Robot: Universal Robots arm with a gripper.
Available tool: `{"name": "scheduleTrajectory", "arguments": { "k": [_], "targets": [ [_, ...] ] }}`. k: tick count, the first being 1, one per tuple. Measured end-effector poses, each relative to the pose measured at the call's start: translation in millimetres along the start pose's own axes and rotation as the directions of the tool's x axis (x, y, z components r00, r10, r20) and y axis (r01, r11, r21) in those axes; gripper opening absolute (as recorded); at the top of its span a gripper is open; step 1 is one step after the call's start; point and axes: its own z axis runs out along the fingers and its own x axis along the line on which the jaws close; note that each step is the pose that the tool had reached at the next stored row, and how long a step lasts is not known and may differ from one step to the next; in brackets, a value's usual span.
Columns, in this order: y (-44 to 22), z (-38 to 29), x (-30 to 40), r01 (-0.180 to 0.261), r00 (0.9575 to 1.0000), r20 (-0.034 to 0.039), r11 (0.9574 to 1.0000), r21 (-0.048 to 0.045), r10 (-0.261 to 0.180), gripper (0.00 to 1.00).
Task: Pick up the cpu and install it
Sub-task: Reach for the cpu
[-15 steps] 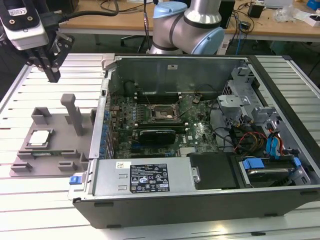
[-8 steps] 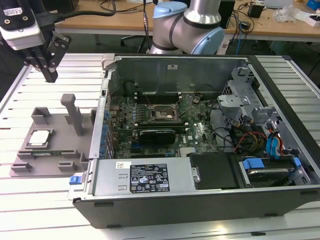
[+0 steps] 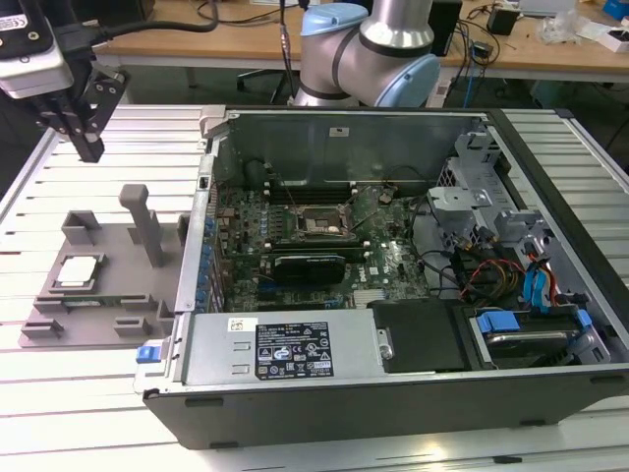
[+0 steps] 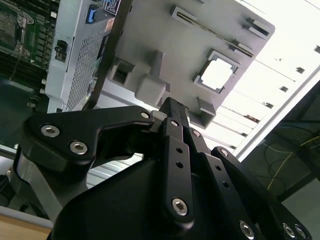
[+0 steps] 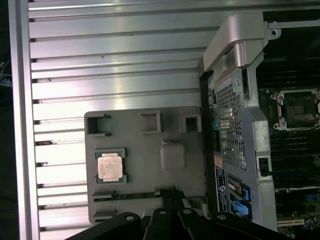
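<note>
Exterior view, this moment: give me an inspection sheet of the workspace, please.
Surface: slatted metal table, carrying tray and case.
Job's things: cpu sits in the grey fixture tray; socket inside the open computer case looks empty.
Clutter: nothing seen.
Grippers: gripper hangs above the table, apart from the tray.
Cables: red, black and blue wiring inside the case.
Surroundings: wooden desk with cables behind; arm base.
</note>
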Motion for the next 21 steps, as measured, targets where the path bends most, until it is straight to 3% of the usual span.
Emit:
{"name": "scheduleTrajectory", "arguments": {
  "k": [8, 21],
  "targets": [
    [-0.7, -0.2, 8.5, 0.000, 1.0000, -0.0001, 1.0000, 0.0001, 0.000, 0.11],
    [-2.4, -0.6, 32.3, 0.000, 1.0000, 0.0000, 1.0000, 0.0001, 0.000, 0.11]
  ]
}}
